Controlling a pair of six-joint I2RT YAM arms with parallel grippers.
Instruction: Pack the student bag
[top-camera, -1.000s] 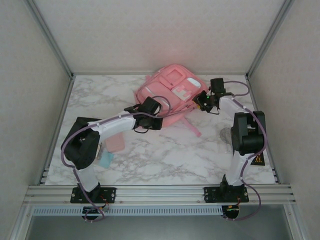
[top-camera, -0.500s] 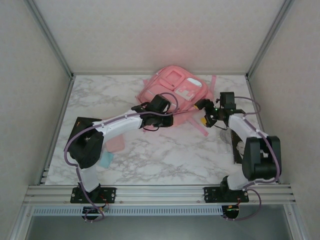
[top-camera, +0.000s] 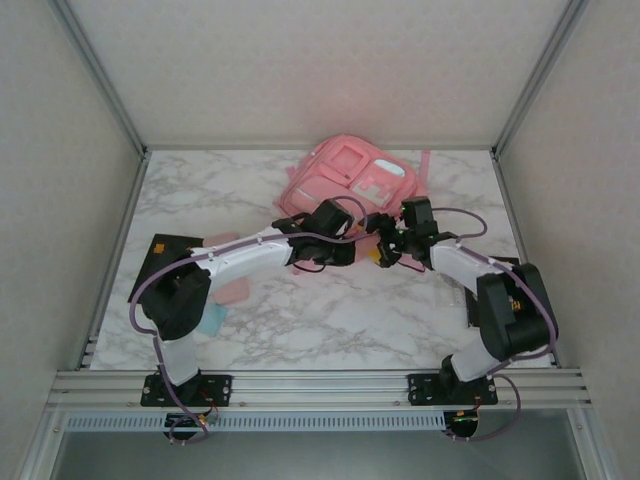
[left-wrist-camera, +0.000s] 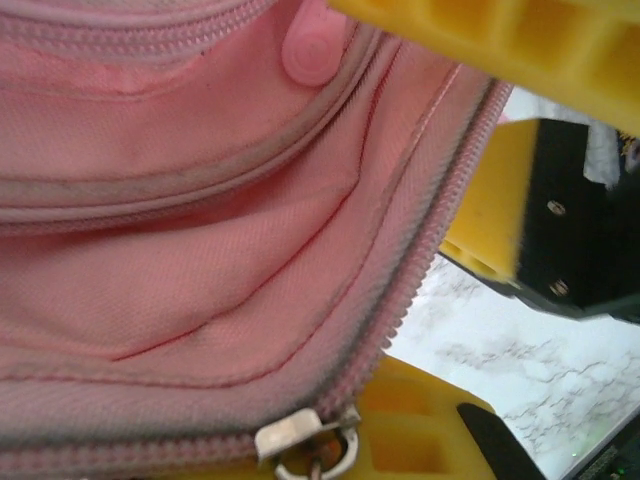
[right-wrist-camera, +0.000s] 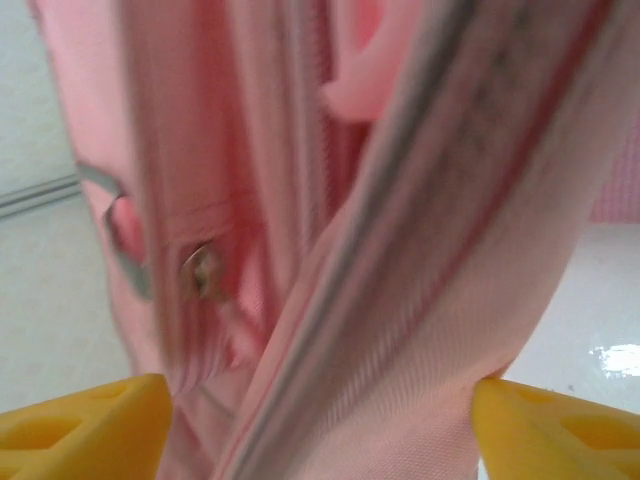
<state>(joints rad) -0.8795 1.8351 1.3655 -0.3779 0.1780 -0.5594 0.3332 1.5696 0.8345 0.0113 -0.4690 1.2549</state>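
Left gripper (top-camera: 366, 248) pinching and right gripper closing on the student bag (top-camera: 345, 180) near edge between yellow fingers (right-wrist-camera: 85, 425), risking zip-seam fabric slipping free.

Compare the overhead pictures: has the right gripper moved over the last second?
Yes. The right gripper has swung leftward and nearer the arm bases, away from the right wall post, meeting the student bag's near edge.

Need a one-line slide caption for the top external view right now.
Both arms meet at the near edge of the pink student bag on the marble table.
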